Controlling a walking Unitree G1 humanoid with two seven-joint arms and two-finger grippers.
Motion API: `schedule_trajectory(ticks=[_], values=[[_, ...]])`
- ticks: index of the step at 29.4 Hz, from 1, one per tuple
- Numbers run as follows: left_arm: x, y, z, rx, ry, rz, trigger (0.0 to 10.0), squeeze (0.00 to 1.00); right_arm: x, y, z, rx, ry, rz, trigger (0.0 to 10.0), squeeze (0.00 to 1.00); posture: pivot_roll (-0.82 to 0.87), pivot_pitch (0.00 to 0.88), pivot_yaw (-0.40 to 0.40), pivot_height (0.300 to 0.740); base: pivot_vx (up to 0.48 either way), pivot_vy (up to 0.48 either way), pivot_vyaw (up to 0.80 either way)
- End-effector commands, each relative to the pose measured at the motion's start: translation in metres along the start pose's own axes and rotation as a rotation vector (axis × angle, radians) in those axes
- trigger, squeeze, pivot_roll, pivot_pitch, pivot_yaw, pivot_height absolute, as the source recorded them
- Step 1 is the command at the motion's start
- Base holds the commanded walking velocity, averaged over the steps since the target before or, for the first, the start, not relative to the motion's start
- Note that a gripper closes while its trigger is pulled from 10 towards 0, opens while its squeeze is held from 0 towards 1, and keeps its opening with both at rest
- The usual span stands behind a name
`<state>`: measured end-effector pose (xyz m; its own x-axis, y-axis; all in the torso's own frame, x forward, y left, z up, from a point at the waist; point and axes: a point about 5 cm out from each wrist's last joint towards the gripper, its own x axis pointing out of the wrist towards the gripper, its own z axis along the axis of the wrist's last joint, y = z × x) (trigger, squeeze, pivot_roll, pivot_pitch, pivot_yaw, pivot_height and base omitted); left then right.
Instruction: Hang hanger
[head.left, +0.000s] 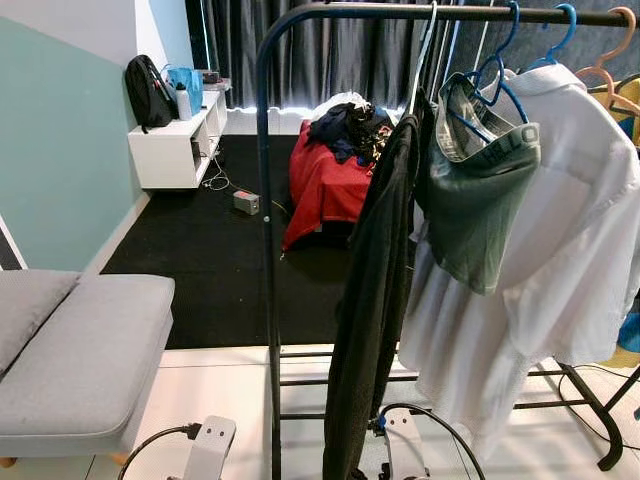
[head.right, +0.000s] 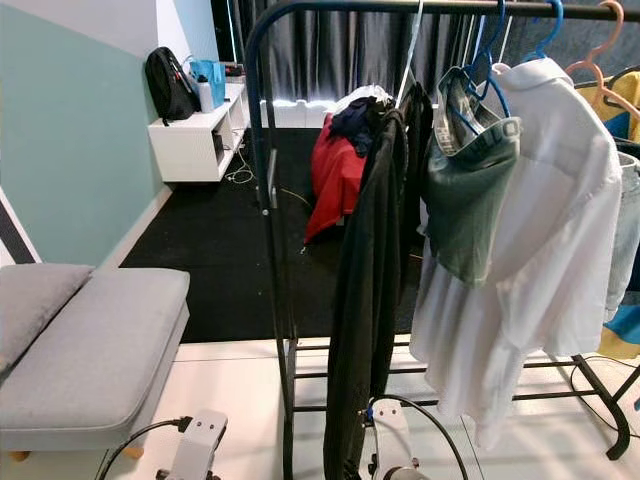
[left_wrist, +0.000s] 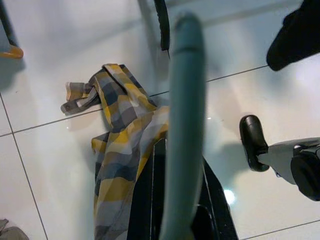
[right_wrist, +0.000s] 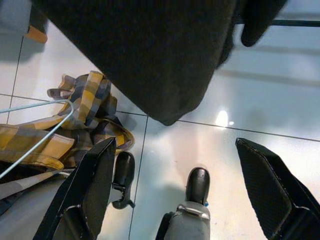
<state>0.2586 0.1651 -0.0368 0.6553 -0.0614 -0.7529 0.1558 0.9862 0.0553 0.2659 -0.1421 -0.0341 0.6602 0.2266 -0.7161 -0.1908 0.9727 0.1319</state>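
My left gripper (left_wrist: 182, 160) is shut on a teal hanger (left_wrist: 185, 100), held low above the white tiled floor. In the right wrist view a yellow and grey plaid shirt (right_wrist: 90, 105) lies on the floor. My right gripper (right_wrist: 175, 145) is open and holds nothing, just under the hem of a black garment (right_wrist: 150, 50). The dark clothes rack rail (head.left: 340, 10) runs overhead, with the black garment (head.left: 375, 290), a green piece (head.left: 480, 200) and a white shirt (head.left: 560, 250) hanging on it.
A grey bench (head.left: 80, 360) stands to the left. Behind the rack lie a red-covered pile (head.left: 325, 180), a white shelf (head.left: 180, 145) with bags and a small box (head.left: 246, 202) with cables on dark carpet. The rack's base bars (head.left: 300, 380) cross the floor.
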Motion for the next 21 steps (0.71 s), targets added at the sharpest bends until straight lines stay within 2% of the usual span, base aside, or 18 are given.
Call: schedule_trajectory(ticks=[1, 11, 15, 21], values=[[-0.0006, 0.0013, -0.0056, -0.013, 0.022, 0.008, 10.0, 0.00, -0.0003, -0.0009, -0.0018, -0.015, 0.010, -0.001, 10.0, 0.00, 0.08, 0.090, -0.005, 0.740, 0.000, 0.000, 0.00], [-0.0006, -0.0006, -0.0069, -0.021, 0.018, -0.016, 10.0, 0.00, -0.0003, -0.0005, -0.0053, 0.002, 0.033, -0.005, 10.0, 0.00, 0.07, 0.077, 0.012, 0.740, 0.000, 0.000, 0.00], [-0.0010, 0.0001, -0.0056, -0.047, -0.003, -0.019, 10.0, 0.00, 0.0000, 0.0011, -0.0035, -0.010, 0.018, 0.006, 10.0, 0.00, 0.07, 0.077, 0.015, 0.740, 0.000, 0.000, 0.00], [-0.0009, 0.0013, -0.0042, -0.047, -0.002, -0.012, 10.0, 0.00, 0.0000, 0.0014, -0.0017, 0.025, 0.002, 0.012, 10.0, 0.00, 0.07, 0.083, 0.029, 0.740, 0.000, 0.000, 0.00]])
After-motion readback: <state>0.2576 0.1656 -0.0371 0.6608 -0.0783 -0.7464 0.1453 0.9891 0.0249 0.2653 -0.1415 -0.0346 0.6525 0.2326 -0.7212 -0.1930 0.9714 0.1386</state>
